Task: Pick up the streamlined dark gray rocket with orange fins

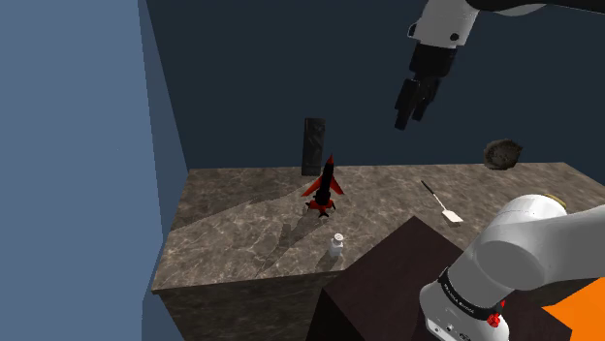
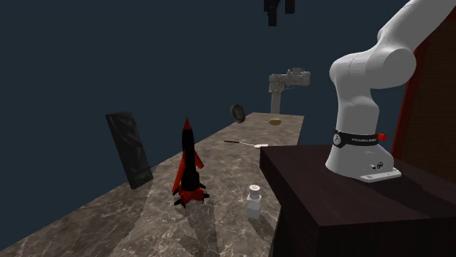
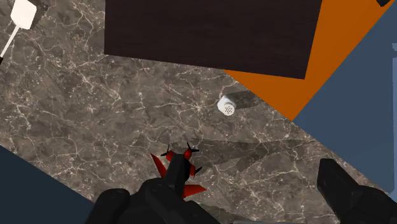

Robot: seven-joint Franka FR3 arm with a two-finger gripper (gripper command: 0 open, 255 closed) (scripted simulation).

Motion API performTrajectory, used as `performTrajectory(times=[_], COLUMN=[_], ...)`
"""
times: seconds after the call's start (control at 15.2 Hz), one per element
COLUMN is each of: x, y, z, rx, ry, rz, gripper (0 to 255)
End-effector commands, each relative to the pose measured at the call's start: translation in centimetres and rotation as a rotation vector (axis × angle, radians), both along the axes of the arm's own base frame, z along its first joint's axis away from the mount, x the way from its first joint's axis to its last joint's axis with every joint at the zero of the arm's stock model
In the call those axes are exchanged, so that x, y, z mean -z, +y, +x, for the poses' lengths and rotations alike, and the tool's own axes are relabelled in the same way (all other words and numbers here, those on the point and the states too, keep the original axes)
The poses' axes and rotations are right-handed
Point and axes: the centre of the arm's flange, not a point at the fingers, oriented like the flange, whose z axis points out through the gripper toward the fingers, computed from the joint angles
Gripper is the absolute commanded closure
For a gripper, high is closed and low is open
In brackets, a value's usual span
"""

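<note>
The rocket stands upright on the marbled stone counter, nose up. Its body is black and its fins look red. It appears again near the middle of the second exterior view. My gripper hangs high above the counter, up and toward the shoulder view's right of the rocket, well clear of it. In the wrist view the rocket is seen from above, far below and close to one finger; the gripper is open with nothing between its fingers. In the second exterior view the gripper shows at the top edge.
A small white shaker stands near the counter's front edge, close to my dark stand. A dark slab leans upright behind the rocket. A white-headed spatula and a dark round object lie further along the counter.
</note>
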Motion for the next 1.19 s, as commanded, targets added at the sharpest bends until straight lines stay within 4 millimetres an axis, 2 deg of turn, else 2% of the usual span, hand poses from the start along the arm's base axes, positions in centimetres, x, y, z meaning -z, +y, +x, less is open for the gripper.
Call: performTrajectory(times=[0.0,0.59,1.12], x=[0.0,10.9,20.6], y=[0.0,2.3,3.2], z=[0.0,3.8,7.7], rx=[0.0,0.128,0.243], ry=[0.0,-0.038,-0.071], rz=[0.0,-0.067,-0.127], gripper=[0,0,0])
